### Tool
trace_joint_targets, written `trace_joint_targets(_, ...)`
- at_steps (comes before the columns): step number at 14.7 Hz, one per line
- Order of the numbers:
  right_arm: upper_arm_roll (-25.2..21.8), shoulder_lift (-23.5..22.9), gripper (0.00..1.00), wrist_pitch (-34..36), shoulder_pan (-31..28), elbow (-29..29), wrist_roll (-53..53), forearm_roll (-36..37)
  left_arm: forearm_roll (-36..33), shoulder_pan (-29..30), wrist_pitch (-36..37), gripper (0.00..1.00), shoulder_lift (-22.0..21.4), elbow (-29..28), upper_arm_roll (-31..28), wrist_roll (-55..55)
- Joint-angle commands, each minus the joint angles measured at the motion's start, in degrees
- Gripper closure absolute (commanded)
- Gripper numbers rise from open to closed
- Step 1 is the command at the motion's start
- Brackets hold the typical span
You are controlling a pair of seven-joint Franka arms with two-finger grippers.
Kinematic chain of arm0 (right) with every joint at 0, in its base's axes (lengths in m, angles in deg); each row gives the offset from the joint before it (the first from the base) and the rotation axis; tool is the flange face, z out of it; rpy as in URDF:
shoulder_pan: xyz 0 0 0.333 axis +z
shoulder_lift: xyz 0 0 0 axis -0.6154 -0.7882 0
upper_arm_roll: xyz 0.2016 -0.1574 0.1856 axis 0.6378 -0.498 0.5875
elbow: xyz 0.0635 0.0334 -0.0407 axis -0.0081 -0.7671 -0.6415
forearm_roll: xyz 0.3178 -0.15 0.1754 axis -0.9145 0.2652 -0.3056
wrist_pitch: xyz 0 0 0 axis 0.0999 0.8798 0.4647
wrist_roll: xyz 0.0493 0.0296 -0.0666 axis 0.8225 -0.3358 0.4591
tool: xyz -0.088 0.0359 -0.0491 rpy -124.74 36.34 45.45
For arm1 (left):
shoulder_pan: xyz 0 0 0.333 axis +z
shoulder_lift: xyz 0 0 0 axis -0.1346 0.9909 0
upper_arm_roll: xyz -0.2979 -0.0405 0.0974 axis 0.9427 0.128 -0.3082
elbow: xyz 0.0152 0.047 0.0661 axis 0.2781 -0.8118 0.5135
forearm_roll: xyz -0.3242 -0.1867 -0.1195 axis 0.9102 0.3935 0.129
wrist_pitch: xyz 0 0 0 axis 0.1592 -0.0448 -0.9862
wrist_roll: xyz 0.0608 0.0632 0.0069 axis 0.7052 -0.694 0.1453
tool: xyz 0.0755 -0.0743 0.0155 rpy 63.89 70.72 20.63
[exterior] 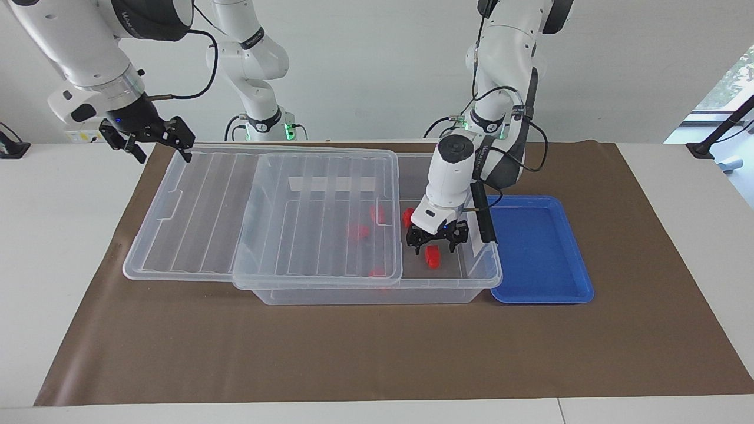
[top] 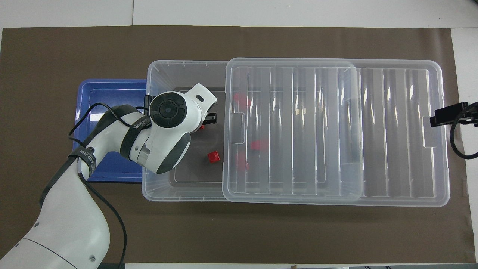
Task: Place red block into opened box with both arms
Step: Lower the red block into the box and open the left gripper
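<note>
In the facing view, the only print in sight was lettering on both arms, too small to read; a white label strip (exterior: 333, 184) on the box (exterior: 377, 291) carried no legible writing. The left gripper (exterior: 437, 240) was inside the box's uncovered end, fingers spread apart, gripping nothing. The red block (exterior: 433, 257) lay on the box floor directly under those fingers, free of them. A second red block (exterior: 407, 217) sat beside the gripper, closer to the robots. Three more showed blurred through the clear lid (exterior: 265, 212), which lay slid toward the right arm's end. The blue tray (exterior: 539, 250) sat just beside the box, next to the left gripper. The right gripper (exterior: 154, 140) hung over the lid's corner, fingers spread, holding nothing.

In the overhead view, a band on the left arm read partly like "WANREN". The left gripper (top: 207, 121) was mostly hidden under its own wrist. One block (top: 213, 157) lay in the open, another partly hidden under the left gripper, three (top: 259, 144) under the lid. Of the right gripper (top: 450, 115) only a black tip showed at the lid's end.
</note>
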Motion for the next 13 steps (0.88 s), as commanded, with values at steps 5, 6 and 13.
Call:
trace_joint_targets(5,0.4,0.6,0.0,-0.6,-0.7,-0.9,-0.3,0.1,-1.3,0.2,10.8,0.0,-11.2,-0.4,-0.1,0.0)
trace_joint_targets(6,0.3,0.7,0.0,-0.6,-0.7,-0.9,-0.4,0.1,-1.3,0.3,12.4,0.0,-12.7,-0.5,-0.2,0.7)
trace_joint_targets(13,-0.3,1.3,0.52,-3.8,-3.2,-3.4,6.8,0.1,1.1,7.9,22.2,0.0,-20.0,-1.3,-0.2,11.6)
